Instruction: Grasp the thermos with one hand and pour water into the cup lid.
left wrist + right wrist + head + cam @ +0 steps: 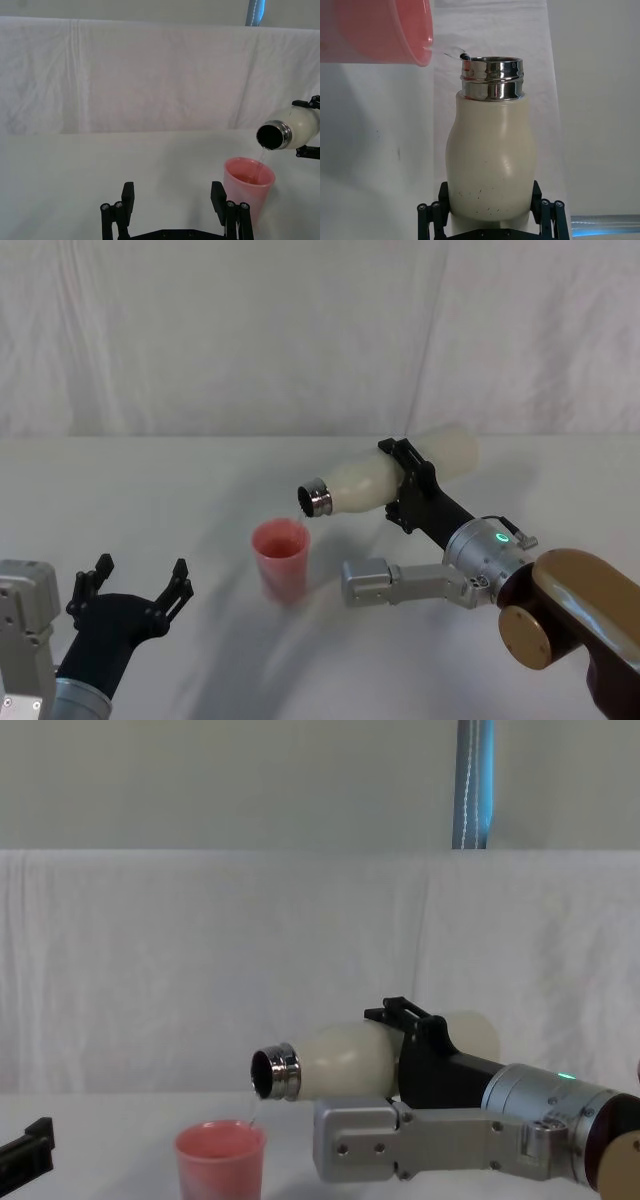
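White cloth-draped table [150, 490]; right pincer [410, 485] clenched around tilted matte thermos [365, 483] above tapered pink cup lid [281, 560].

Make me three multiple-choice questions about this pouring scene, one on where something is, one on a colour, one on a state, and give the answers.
1. Where is the thermos mouth relative to the cup?
A. above the rim
B. inside the cup
C. resting on the table beside it

2. What colour is the cup?
A. blue
B. pink
C. green

3. What is the left tool doing?
A. gripping the cup
B. gripping the thermos
C. open, holding nothing

Answers:
1 A: the chest view shows the steel neck tipped above the cup's rim, with a thin stream falling in.
2 B: its wall is pink in every view.
3 C: its fingers are spread apart near the cup, while the right tool is shut on the thermos.
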`<control>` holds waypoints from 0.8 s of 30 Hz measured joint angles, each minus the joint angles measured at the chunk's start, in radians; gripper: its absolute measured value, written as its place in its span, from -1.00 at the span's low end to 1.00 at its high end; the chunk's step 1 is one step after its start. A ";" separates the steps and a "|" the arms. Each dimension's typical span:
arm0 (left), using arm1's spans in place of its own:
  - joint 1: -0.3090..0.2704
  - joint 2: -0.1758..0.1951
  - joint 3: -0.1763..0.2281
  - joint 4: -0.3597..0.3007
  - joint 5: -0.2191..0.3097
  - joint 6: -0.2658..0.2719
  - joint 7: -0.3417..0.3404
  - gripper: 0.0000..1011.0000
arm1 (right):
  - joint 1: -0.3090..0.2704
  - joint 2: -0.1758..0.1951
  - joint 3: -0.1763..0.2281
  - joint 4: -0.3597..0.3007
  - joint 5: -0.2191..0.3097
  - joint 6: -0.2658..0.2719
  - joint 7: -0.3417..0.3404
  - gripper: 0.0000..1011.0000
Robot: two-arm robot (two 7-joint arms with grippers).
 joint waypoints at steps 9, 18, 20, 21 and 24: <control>0.000 0.000 0.000 0.000 0.000 0.000 0.000 0.98 | -0.010 -0.001 0.011 -0.011 0.028 -0.011 0.023 0.88; 0.000 0.000 0.000 0.000 0.000 0.000 0.000 0.98 | -0.028 -0.004 0.026 -0.033 0.066 -0.016 0.061 0.88; 0.000 0.000 0.000 0.000 0.000 0.000 0.000 0.98 | -0.034 -0.005 0.032 -0.041 0.080 -0.016 0.075 0.88; 0.000 0.000 0.000 0.000 0.000 0.000 0.000 0.98 | -0.036 -0.005 0.034 -0.044 0.086 -0.016 0.080 0.88; 0.000 0.000 0.000 0.000 0.000 0.000 0.000 0.98 | -0.045 -0.007 0.045 -0.059 0.107 -0.016 0.096 0.88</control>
